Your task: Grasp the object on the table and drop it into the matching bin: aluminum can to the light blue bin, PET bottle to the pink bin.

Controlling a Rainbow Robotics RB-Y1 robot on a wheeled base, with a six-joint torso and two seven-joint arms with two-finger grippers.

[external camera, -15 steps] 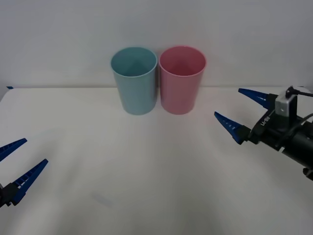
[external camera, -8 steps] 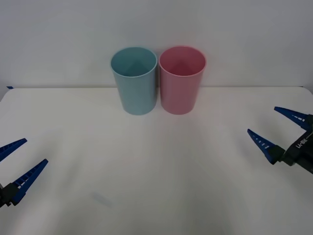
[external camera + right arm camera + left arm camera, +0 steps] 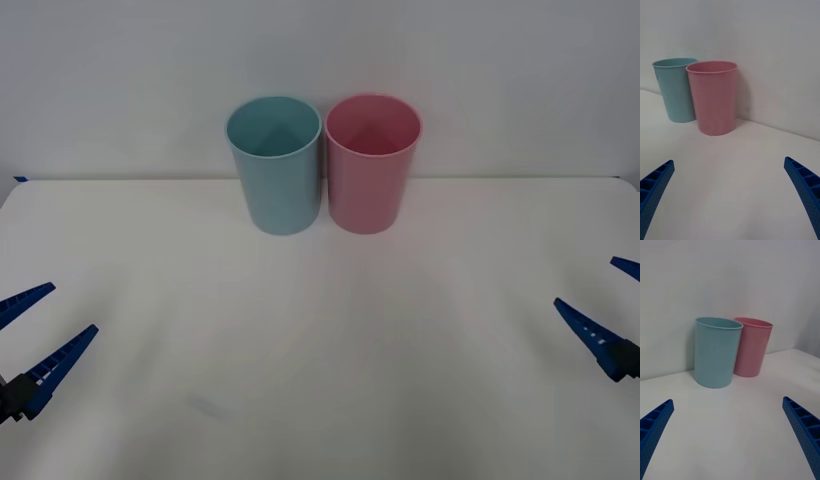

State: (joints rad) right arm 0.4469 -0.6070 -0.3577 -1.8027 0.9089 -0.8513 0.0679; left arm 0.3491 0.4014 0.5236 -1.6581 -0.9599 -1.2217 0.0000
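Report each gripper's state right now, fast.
Left gripper: open, holding nothing, at the table's near left edge.
Right gripper: open, holding nothing, at the table's right edge.

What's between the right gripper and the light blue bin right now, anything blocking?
Nothing on the table blocks it, but the pink bin stands beside the light blue bin on the side nearer the right gripper, which is open and low.
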